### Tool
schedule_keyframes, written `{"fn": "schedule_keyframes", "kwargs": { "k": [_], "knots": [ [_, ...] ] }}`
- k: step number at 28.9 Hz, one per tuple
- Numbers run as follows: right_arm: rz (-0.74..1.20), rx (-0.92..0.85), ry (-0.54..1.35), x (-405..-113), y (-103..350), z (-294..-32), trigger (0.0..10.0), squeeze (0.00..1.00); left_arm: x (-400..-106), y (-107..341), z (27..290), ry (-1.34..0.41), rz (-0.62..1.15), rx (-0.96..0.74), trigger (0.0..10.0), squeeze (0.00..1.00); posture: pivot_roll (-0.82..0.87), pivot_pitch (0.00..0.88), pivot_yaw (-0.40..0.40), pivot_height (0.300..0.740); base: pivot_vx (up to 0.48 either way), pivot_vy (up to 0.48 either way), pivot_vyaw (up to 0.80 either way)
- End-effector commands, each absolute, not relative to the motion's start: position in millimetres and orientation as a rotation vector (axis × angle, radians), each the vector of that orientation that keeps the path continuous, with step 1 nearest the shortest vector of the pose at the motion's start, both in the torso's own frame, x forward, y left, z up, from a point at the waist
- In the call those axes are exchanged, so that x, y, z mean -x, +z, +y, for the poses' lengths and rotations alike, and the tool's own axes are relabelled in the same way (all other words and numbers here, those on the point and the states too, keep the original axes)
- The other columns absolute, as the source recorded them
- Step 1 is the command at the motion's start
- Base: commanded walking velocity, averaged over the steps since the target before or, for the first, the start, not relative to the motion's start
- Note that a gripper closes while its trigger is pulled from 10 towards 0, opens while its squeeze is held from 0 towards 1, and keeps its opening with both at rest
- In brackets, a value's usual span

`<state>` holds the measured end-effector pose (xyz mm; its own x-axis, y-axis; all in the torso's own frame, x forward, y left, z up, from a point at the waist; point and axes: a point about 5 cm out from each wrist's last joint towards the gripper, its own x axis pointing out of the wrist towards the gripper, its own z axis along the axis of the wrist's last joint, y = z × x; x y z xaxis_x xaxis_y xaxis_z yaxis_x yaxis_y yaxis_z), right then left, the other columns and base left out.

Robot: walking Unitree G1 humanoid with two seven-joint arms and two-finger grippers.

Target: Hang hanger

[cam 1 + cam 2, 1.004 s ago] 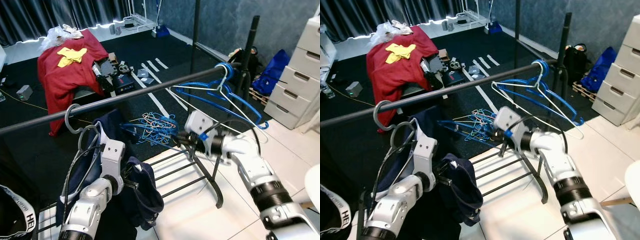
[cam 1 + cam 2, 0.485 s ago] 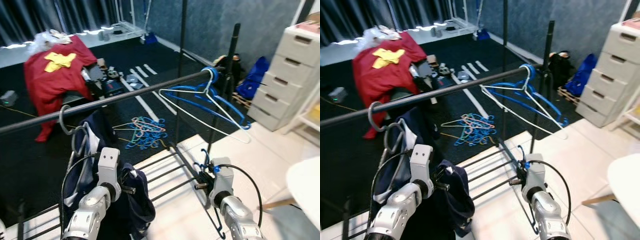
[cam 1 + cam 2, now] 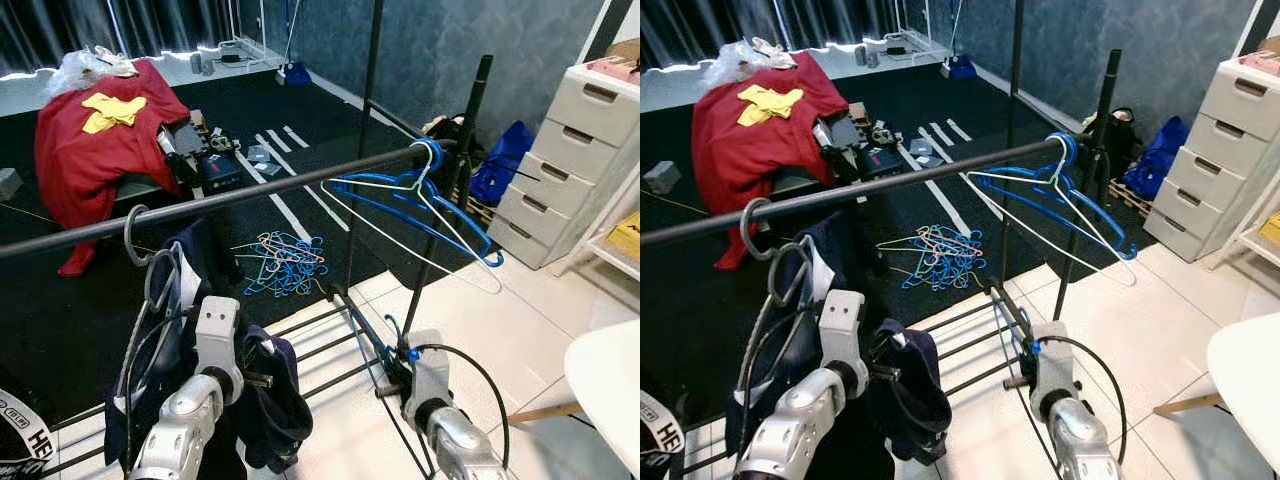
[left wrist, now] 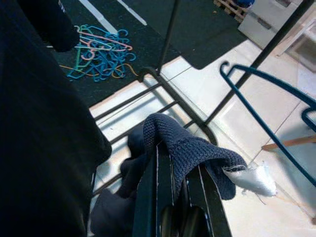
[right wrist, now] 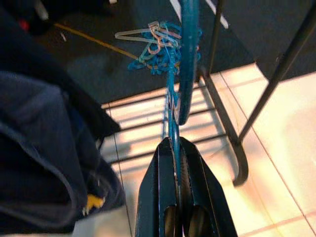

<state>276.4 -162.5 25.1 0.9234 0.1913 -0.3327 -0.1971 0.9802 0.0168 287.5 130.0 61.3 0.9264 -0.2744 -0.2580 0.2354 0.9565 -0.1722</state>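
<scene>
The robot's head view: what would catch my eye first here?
A black clothes rail crosses the scene, with blue hangers at its far end. The left gripper pinches a dark garment, and the right gripper clamps a blue hanger. A tangle of hangers lies on the floor.

Right arm (image 3: 440, 425) with blue hanger (image 5: 185, 59), apparently lower.

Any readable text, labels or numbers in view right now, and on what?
"HE": black letters on a white band at the lower left edge, cut off by the frame, so the rest cannot be read.
Boxes on the floor by the red cloth: any print is too small to read.
</scene>
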Motion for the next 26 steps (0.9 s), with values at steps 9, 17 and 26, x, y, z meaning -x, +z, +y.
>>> {"fn": "schedule_keyframes", "kwargs": {
  "k": [9,17,26],
  "knots": [
    [0.295,0.021,0.182,-282.7,34.5,-159.8,10.0,0.0,-287.5,65.7,127.9,-0.282,0.267,0.154,10.0,0.0,-0.02,0.076,0.03,0.74,-0.15,0.0,0.0],
    [0.294,0.012,0.189,-282.6,34.1,-155.7,10.0,0.0,-287.5,67.0,127.5,-0.294,0.266,0.149,10.0,0.0,-0.01,0.068,0.037,0.74,-0.29,0.0,0.0],
    [0.298,0.001,0.186,-282.7,33.8,-153.6,10.0,0.0,-289.4,68.9,129.1,-0.298,0.263,0.143,10.0,0.0,-0.01,0.069,0.043,0.74,-0.287,0.0,0.0]
  ]
}}
